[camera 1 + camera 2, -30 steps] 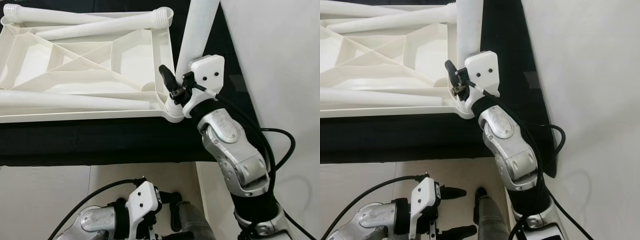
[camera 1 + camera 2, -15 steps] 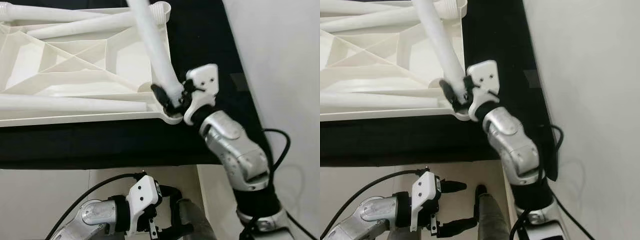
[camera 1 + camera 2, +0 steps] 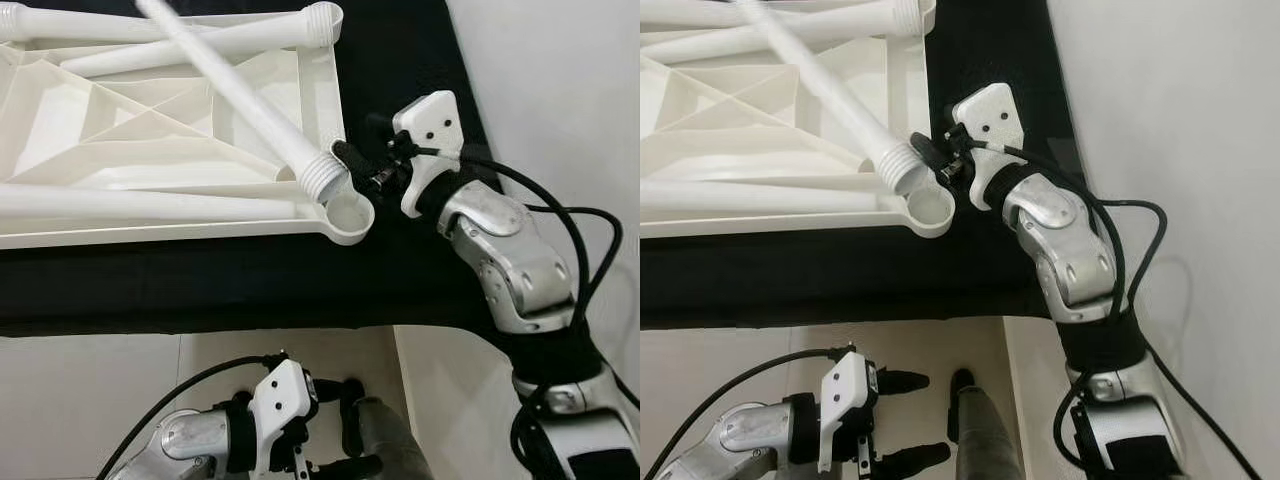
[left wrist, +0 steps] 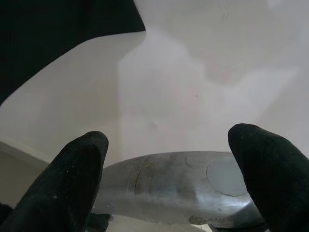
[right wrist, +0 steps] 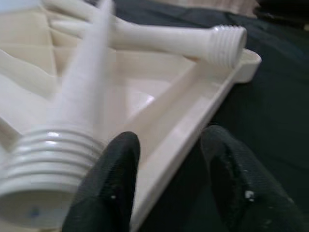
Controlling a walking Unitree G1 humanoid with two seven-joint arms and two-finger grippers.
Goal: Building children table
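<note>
The right gripper's [image 3: 352, 168] fingers [image 5: 108, 193] stood apart with nothing between them, just beside the threaded end of the white table leg [image 3: 255, 115]. Half a second before, those fingers had been clamped round that leg near its lower end, and a second before the leg had stood almost upright over the round corner socket [image 3: 350, 212] of the upturned children's table [image 3: 150, 130]. Now the leg had toppled inward and lay slanted across the ribbed underside, its threaded end resting at the frame just above the socket (not in it). The socket gaped empty. By my reading the leg had slipped free before it was screwed home, so this corner would need a fresh grasp and another try. Other loose legs [image 3: 220, 45] lay along the far edge of the frame, all on top of it. The left gripper [image 3: 345, 440] hung in front of the table's near edge, its fingers spread and empty.
</note>
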